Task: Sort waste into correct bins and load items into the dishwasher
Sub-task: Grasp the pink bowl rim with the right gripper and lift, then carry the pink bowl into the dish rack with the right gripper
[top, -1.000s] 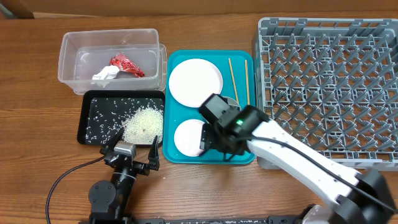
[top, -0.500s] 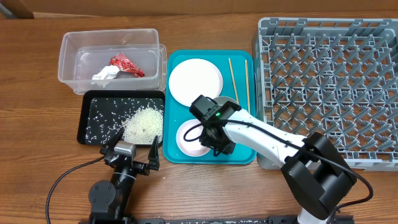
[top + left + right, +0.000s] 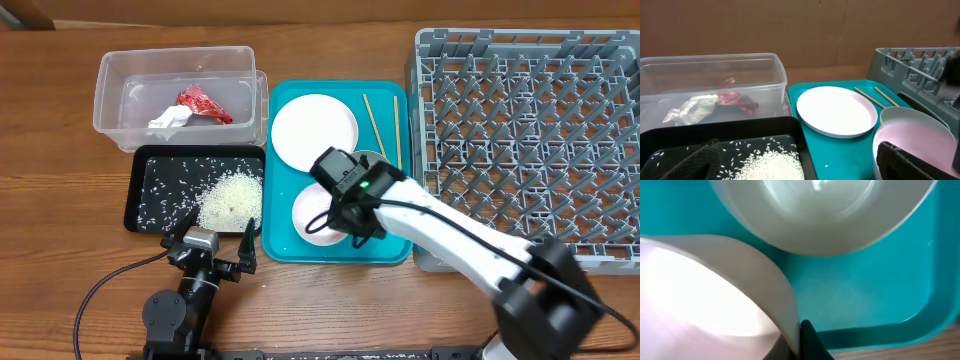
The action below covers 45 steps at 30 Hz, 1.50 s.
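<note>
My right gripper (image 3: 346, 218) (image 3: 797, 332) is shut on the rim of a white bowl (image 3: 318, 212) (image 3: 705, 295) (image 3: 912, 137) at the near end of the teal tray (image 3: 285, 180). A second white bowl (image 3: 820, 215) lies just beyond it, mostly hidden under the arm in the overhead view. The large plate (image 3: 314, 132) (image 3: 836, 110) and two chopsticks (image 3: 376, 125) (image 3: 870, 96) lie further back on the tray. My left gripper (image 3: 215, 252) (image 3: 800, 170) stands open near the table's front edge, holding nothing. The grey dish rack (image 3: 530, 150) is at the right.
A clear tub (image 3: 175, 90) at the back left holds a red wrapper (image 3: 203, 104) and a white tissue (image 3: 170, 120). In front of it a black tray (image 3: 160, 190) holds loose rice (image 3: 230, 198). My right arm stretches across the tray's near right corner.
My right gripper has shut on the bowl's rim. The bowl has shifted a little to the right and away from the tray's near edge. The left arm has not moved.
</note>
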Motion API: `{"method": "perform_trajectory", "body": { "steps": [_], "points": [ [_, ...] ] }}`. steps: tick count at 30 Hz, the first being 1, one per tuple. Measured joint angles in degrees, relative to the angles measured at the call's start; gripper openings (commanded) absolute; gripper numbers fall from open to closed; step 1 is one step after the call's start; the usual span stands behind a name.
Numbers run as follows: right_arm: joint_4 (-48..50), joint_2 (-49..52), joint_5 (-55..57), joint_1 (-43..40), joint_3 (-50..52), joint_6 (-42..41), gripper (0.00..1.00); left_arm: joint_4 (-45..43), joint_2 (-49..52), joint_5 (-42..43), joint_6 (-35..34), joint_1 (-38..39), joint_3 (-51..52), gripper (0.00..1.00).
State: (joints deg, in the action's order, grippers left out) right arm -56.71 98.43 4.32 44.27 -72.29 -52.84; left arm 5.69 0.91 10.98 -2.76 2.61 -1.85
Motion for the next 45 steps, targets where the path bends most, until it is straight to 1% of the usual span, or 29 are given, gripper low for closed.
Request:
{"method": "perform_trajectory", "body": {
  "steps": [5, 9, 14, 16, 19, 22, 24, 28, 32, 35, 40, 45],
  "points": [
    [-0.48, -11.06, 4.50, 0.00, -1.36, 7.28, 0.04, 0.00, 0.00, 0.00, 0.00, 0.00, 0.00, 1.00],
    [-3.45, -18.18, 11.37, -0.02, -1.66, 11.93, 0.04, 0.00, 0.00, 0.00, 0.00, 0.00, 0.00, 1.00],
    [-6.27, -23.67, 25.90, -0.02, -1.66, 14.23, 0.04, 0.00, 0.00, -0.02, 0.00, 0.00, 0.00, 1.00],
    [-6.86, -25.94, 34.69, -0.44, -1.66, 14.80, 0.04, 0.00, 0.00, 0.00, 0.00, 0.00, 0.00, 1.00],
    [-7.67, -26.91, 44.02, -2.73, -1.66, 15.82, 0.04, 0.00, 0.00, 0.00, 0.00, 0.00, 0.00, 1.00],
    [-8.41, -26.47, 49.90, -6.51, -1.66, 18.27, 0.04, 0.00, 0.00, 0.00, 0.00, 0.00, 0.00, 1.00],
    [-8.72, -26.12, 51.60, -8.20, -1.66, 19.43, 0.04, 0.00, 0.00, 0.00, 0.00, 0.00, 0.00, 1.00],
    [-8.66, -24.26, 55.84, -15.80, -1.66, 22.69, 0.04, 0.00, 0.00, 0.00, 0.00, 0.00, 0.00, 1.00],
    [-8.63, -23.78, 57.57, -20.06, -1.66, 23.93, 0.04, 0.00, 0.00, -0.02, 0.00, 0.00, 0.00, 1.00],
    [-9.40, -23.80, 59.98, -20.22, -1.66, 24.92, 0.04, 0.00, 0.00, 0.00, 0.00, 0.00, 0.00, 1.00],
    [-13.66, -24.72, 66.38, -19.37, -1.66, 25.66, 0.04, 0.00, 0.00, 0.00, 0.00, 0.00, 0.00, 1.00],
    [-11.15, -29.29, 66.73, -18.93, -1.66, 25.53, 0.04, 0.00, 0.00, -0.02, 0.00, 0.00, 0.00, 1.00]
  ]
}}
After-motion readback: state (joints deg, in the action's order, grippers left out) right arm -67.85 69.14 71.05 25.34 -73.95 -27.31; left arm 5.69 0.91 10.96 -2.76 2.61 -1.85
